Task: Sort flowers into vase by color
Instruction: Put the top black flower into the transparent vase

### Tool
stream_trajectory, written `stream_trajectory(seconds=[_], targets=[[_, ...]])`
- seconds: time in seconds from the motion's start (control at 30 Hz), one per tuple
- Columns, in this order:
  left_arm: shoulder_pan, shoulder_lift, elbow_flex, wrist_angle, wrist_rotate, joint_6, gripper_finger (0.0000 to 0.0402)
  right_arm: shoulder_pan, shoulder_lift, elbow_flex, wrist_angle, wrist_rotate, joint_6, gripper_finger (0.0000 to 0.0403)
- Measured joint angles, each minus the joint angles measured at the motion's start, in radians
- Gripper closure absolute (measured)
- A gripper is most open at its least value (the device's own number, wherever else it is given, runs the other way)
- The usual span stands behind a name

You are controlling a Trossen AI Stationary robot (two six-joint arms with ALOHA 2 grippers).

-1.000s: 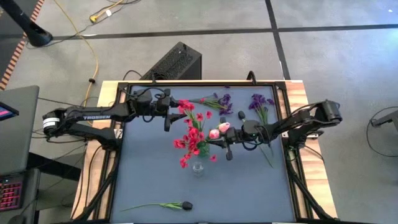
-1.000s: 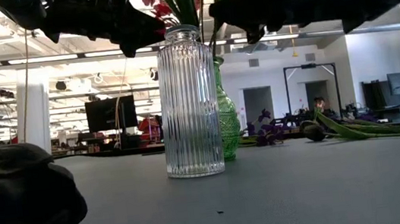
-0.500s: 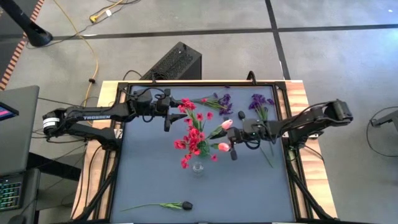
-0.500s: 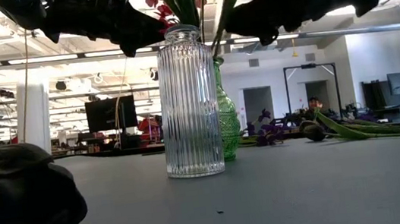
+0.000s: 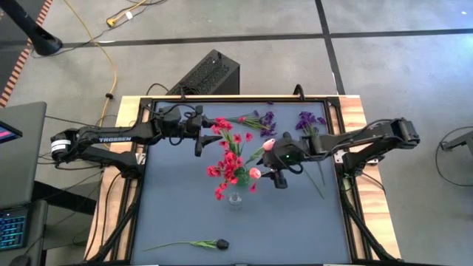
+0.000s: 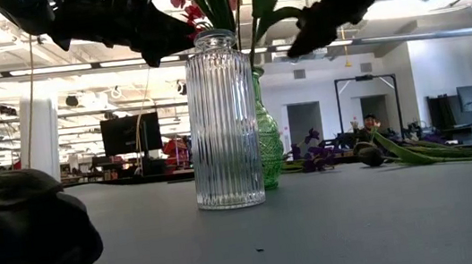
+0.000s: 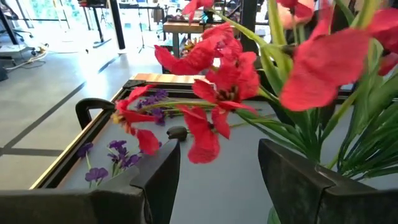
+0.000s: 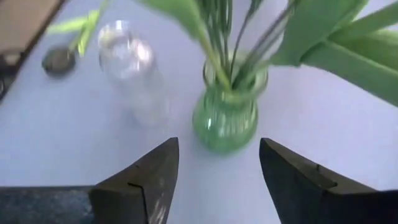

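Red flowers [image 5: 228,162] stand in a green vase [image 8: 229,119] at the table's middle, with two pink tulips [image 5: 256,173] among them. My right gripper [image 5: 273,159] hovers open just right of this bunch, nothing between its fingers [image 8: 148,180]. A clear vase [image 5: 235,199] stands empty in front of the green one. My left gripper [image 5: 203,131] is open at the bunch's back left, red blossoms [image 7: 219,81] just ahead of its fingers. Purple flowers [image 5: 263,119] and another purple bunch [image 5: 307,121] lie at the back. A dark tulip [image 5: 220,244] lies near the front edge.
A loose green stem [image 5: 318,185] lies right of the vases, under the right arm. A black frame [image 5: 142,148] runs round the grey table top. The low view shows the clear vase [image 6: 222,120] in front of the green vase [image 6: 269,146], both arms above.
My right gripper's fingers have opened and let go of a pink tulip, which now stays in the green vase. The right arm has shifted a little. The left arm has not moved.
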Motion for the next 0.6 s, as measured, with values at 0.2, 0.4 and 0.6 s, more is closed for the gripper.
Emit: stream_trajectory(seconds=[0.2, 0.4, 0.6], targets=[[0.000, 0.000, 0.000, -0.025, 0.000, 0.011, 0.0196, 0.000, 0.000, 0.100, -0.290, -0.001, 0.033, 0.0152], [0.000, 0.000, 0.000, -0.060, 0.001, 0.028, 0.0196, 0.000, 0.000, 0.131, -0.494, -0.001, 0.110, 0.0152], [0.000, 0.000, 0.000, -0.060, 0.001, 0.028, 0.0196, 0.000, 0.000, 0.131, -0.628, -0.002, 0.174, 0.0153]])
